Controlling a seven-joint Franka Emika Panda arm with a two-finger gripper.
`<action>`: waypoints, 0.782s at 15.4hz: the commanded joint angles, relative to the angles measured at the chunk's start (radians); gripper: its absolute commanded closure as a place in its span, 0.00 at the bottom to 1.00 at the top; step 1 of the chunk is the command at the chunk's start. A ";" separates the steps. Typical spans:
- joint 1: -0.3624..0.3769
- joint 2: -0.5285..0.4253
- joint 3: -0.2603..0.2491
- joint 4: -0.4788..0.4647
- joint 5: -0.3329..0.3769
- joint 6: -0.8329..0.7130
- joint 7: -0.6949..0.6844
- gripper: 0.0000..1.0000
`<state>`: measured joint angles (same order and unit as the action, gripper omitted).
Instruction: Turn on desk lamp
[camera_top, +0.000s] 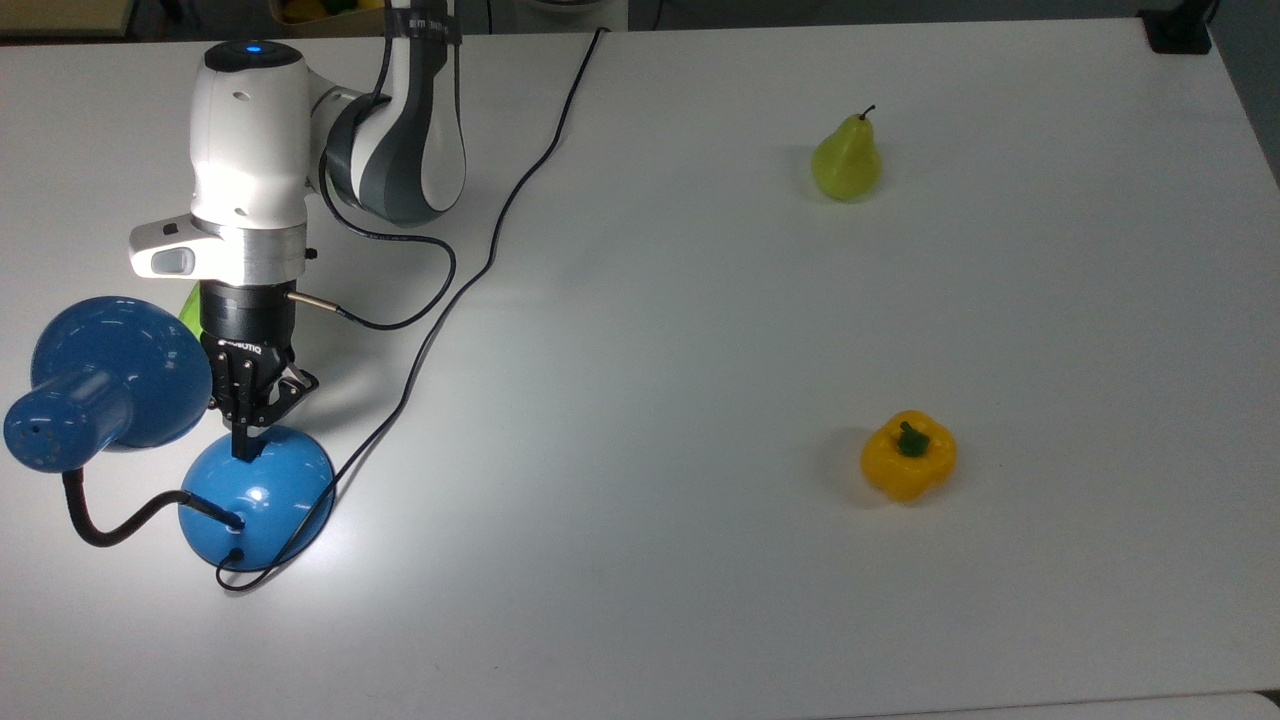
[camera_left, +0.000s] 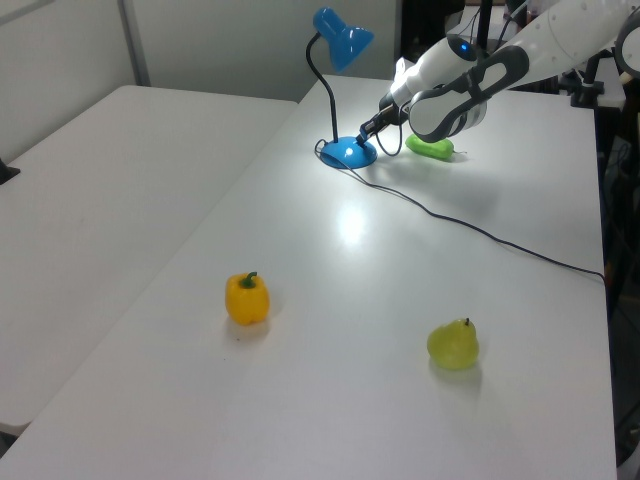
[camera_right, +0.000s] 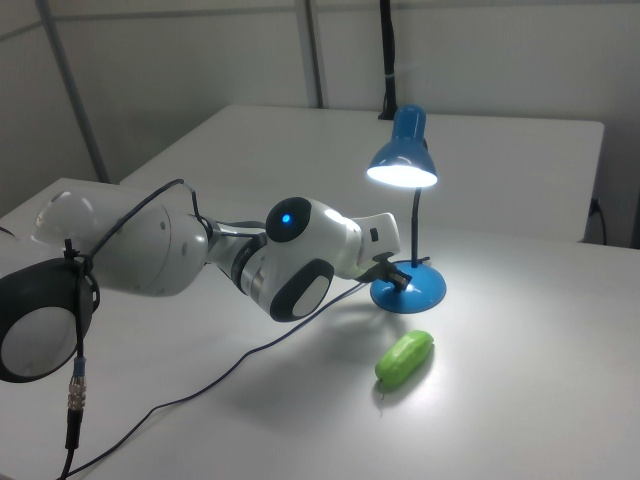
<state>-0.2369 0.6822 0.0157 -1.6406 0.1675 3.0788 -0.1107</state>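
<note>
Pinched together to a single narrow tip, the claw (camera_top: 244, 447) has nothing in its grip; it points down at a slant onto the upper edge of the lamp base (camera_top: 256, 496), right where the small switch sits, and looks to be touching it. The blue desk lamp (camera_right: 405, 215) is lit: in the right view the underside of its shade (camera_right: 402, 168) glows white, and in the left view a bright patch lies on the table (camera_left: 345, 220) in front of it. It stands near the top view's left edge, its black bent neck (camera_top: 105, 515) curling out from the base and up to the shade (camera_top: 100, 380) beside the arm (camera_top: 250, 150). A black cord (camera_top: 480, 255) runs from the base across the white table toward the top view's far edge. A green pod-shaped thing (camera_right: 404, 358) lies just beside the base. Well apart, toward the top view's right, sit a pear (camera_top: 846, 160) and a yellow pepper (camera_top: 908, 457).
</note>
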 joint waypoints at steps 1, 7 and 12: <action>0.010 -0.156 0.010 -0.135 0.015 -0.021 -0.015 1.00; 0.034 -0.343 0.000 -0.182 -0.002 -0.524 -0.046 0.65; 0.117 -0.522 -0.084 -0.177 -0.062 -0.989 -0.041 0.00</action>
<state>-0.2004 0.2963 0.0052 -1.7600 0.1404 2.3052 -0.1353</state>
